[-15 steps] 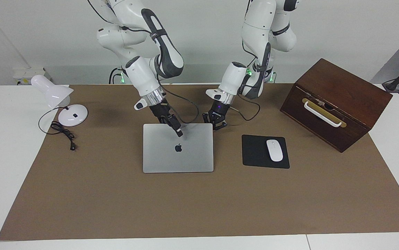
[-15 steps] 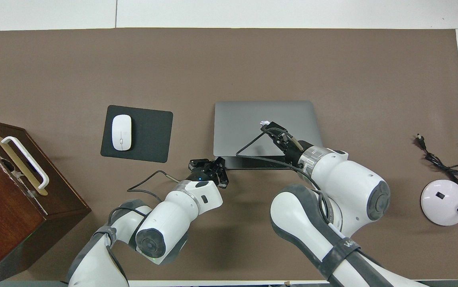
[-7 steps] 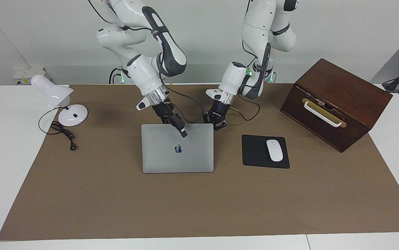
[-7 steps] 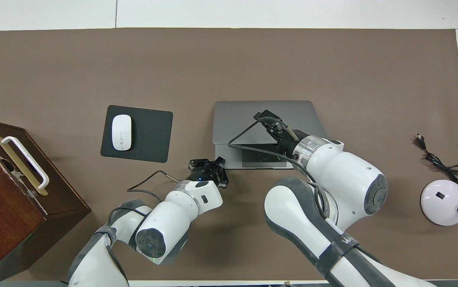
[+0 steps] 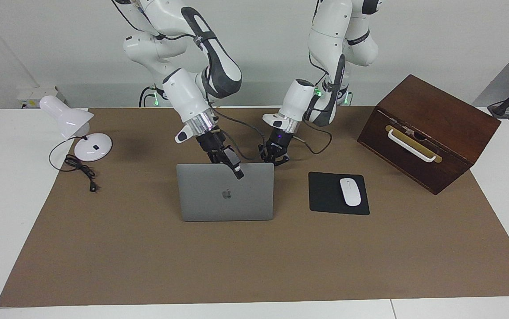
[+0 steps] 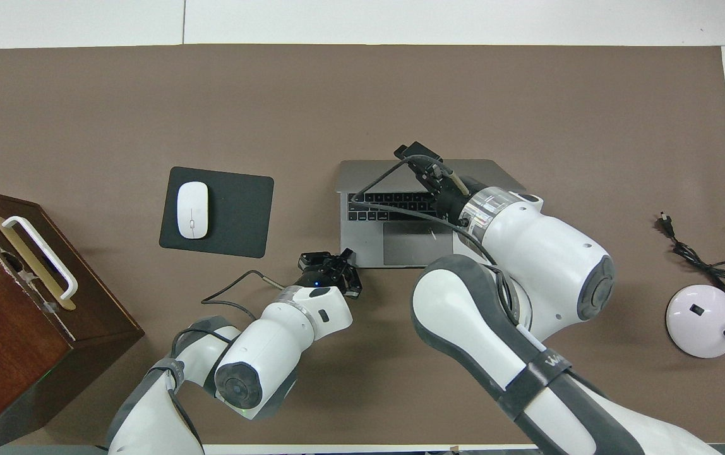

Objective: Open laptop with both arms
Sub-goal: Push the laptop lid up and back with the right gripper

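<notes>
Laptop [image 5: 225, 191] sits mid-tabletop with its lid about upright, right tool [image 5: 232, 165] wide open at the lid's top edge, left tool [image 5: 274, 156] shut on the base corner nearest the robots, so if that slips, I'd guess the base lifts.

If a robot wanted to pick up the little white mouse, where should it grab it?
Probably across its two long sides. The mouse lies flat on the black mouse pad, so there is no way under it; fingers would best come straight down from above and pinch its narrow width. It is smooth and rounded, so gripping near the middle should keep it from slipping out.
</notes>
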`<state>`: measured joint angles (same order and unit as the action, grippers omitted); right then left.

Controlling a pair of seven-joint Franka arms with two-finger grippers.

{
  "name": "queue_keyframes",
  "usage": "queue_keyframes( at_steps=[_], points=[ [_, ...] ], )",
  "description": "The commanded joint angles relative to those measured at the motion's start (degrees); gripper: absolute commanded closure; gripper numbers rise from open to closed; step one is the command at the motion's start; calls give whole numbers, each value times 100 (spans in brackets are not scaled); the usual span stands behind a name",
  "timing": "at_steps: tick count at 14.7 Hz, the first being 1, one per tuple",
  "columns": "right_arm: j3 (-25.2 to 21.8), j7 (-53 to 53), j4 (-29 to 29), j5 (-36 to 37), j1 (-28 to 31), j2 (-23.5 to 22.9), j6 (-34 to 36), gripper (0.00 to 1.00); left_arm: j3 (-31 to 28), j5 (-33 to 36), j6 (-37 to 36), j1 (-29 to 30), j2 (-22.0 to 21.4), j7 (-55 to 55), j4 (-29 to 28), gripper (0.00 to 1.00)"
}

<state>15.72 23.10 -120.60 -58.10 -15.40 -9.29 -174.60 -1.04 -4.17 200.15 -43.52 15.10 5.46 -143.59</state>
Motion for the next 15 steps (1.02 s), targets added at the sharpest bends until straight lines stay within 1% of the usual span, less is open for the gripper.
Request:
queue_keyframes(
  at_steps=[1, 11, 15],
  points=[
    [36, -271, 571, -88, 90, -275, -136, 0, -63, -102, 59, -148, 371, 34, 147, 100],
    [45, -332, 1670, -79, 310, -740, -83, 0, -71, -102, 59, -148, 388, 34, 147, 100],
    [45, -332, 1688, -88, 362, -767, -65, 0, -63, -102, 59, -140, 388, 34, 147, 100]
  ],
)
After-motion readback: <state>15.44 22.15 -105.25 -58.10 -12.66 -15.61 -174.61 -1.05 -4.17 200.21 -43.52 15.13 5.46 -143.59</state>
